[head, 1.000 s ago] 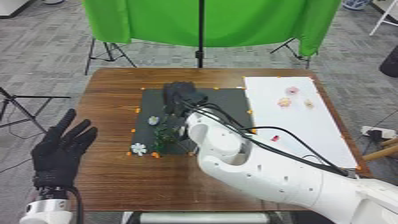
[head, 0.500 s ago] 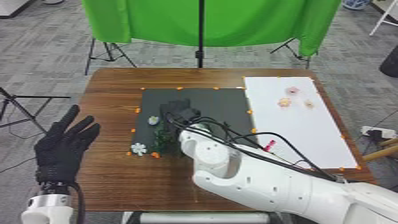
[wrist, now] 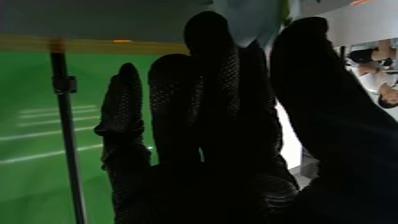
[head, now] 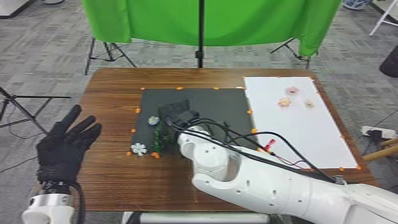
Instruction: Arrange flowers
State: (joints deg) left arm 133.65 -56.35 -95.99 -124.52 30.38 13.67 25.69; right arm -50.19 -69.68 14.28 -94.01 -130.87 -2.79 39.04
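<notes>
In the head view, my right hand (head: pixel 176 109) is over the dark board (head: pixel 218 102), with its fingers straight. A pale blue flower (head: pixel 154 120) lies on that board just left of the hand, with green stems (head: pixel 160 140) nearer me and a white flower (head: pixel 139 148) by the board's near left corner. In the right wrist view, pale petals (wrist: pixel 252 19) show beyond the fingertips and thumb of my right hand (wrist: pixel 204 185); whether they touch is unclear. My left hand (head: pixel 64 152) stands at the table's left side, fingers spread.
A white sheet (head: pixel 293 125) on the right holds pink (head: pixel 292 90), peach (head: pixel 284 102) and cream (head: pixel 309 104) flowers. A small red piece (head: pixel 269 145) shows beside my right arm. Orange tabs edge both surfaces. A green curtain (head: pixel 151 22) hangs beyond the wooden table (head: pixel 111 90).
My right hand has come down toward the board, and has shifted only slightly sideways or forward or back. The left hand has barely moved.
</notes>
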